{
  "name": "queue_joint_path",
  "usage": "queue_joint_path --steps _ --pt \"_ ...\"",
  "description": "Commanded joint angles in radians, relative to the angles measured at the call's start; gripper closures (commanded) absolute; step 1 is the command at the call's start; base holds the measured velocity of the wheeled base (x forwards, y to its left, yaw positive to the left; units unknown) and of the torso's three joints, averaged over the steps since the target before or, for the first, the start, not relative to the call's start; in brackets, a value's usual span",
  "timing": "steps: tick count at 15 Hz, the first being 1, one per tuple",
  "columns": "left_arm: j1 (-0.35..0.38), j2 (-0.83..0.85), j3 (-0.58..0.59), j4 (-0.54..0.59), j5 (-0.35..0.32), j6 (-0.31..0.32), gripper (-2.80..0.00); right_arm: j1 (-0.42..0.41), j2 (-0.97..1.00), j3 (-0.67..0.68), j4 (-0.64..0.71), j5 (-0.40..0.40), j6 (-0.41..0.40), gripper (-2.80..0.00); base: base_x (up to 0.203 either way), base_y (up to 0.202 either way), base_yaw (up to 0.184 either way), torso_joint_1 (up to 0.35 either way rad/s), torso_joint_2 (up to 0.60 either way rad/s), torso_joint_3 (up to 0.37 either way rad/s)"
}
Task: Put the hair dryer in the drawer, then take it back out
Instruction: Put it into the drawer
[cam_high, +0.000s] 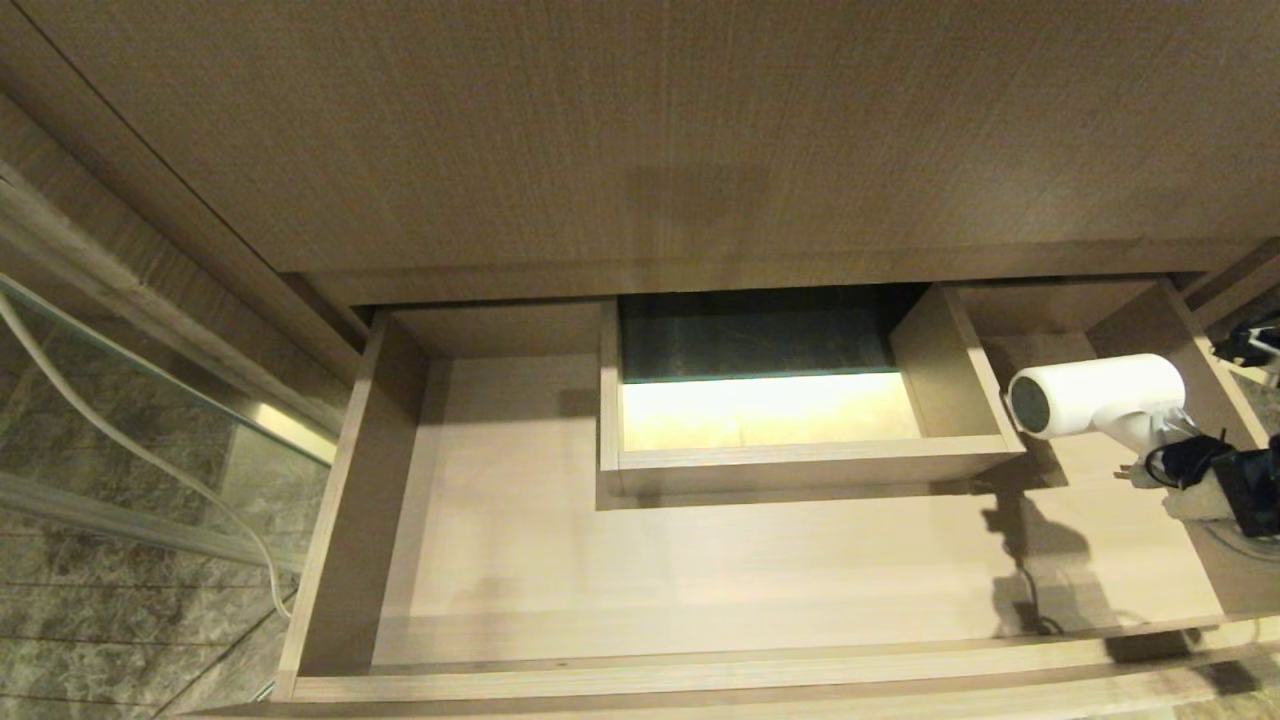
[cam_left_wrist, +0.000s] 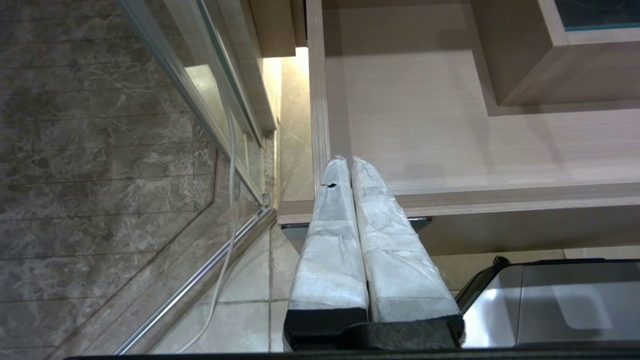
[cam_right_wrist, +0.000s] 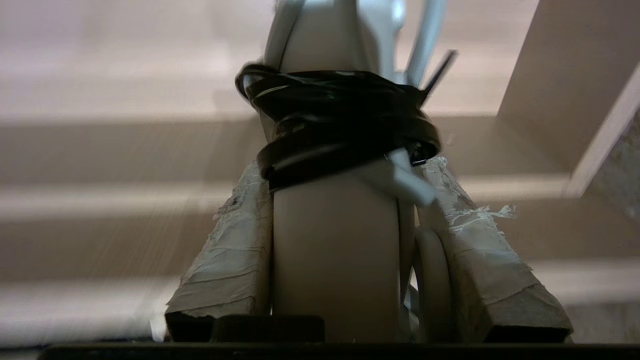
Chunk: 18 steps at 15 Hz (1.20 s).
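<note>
The smooth white hair dryer (cam_high: 1098, 397), a short cylindrical barrel with a round grey end, hangs over the right part of the open drawer (cam_high: 700, 560), its straight handle clenched between the padded fingers of the right tool (cam_right_wrist: 345, 200), just below the glossy black strap (cam_right_wrist: 340, 125). The drawer is pale wood-grain with a boxed rectangular cut-out (cam_high: 790, 400). The left tool (cam_left_wrist: 350, 167) is pressed closed near the drawer's front left corner, above mottled stone floor tiles (cam_left_wrist: 100, 150).

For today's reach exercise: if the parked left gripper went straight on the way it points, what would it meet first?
Probably the drawer: the shut left gripper aims at its front rim near the corner, floor beyond. Depth is unclear, so it might pass just above.
</note>
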Motion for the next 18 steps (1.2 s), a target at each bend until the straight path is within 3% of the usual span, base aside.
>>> queue_joint_path --steps 1,7,12,13,18 --pt "0.000 0.000 0.000 0.000 0.000 -0.001 0.00 -0.030 0.181 -0.038 -0.012 -0.001 0.003 0.00 0.000 0.000 0.000 0.000 0.00 0.000" --pt "0.000 0.000 0.000 0.000 0.000 -0.001 0.00 -0.094 0.486 -0.300 -0.107 0.012 0.001 0.00 0.000 0.000 0.000 0.000 0.00 0.000" --pt "0.000 0.001 0.000 0.000 0.001 -0.001 0.00 -0.097 0.545 -0.291 -0.276 0.015 -0.029 0.00 0.000 0.000 0.000 0.000 0.00 0.000" --pt "0.000 0.001 0.000 0.000 0.000 -0.001 0.00 -0.098 0.546 -0.277 -0.306 0.016 -0.030 -2.80 0.000 0.000 0.000 0.000 0.00 0.000" --pt "0.000 0.000 0.000 0.000 -0.001 -0.001 0.00 -0.102 0.463 -0.233 -0.318 0.040 -0.080 -2.80 0.000 0.000 0.000 0.000 0.00 0.000"
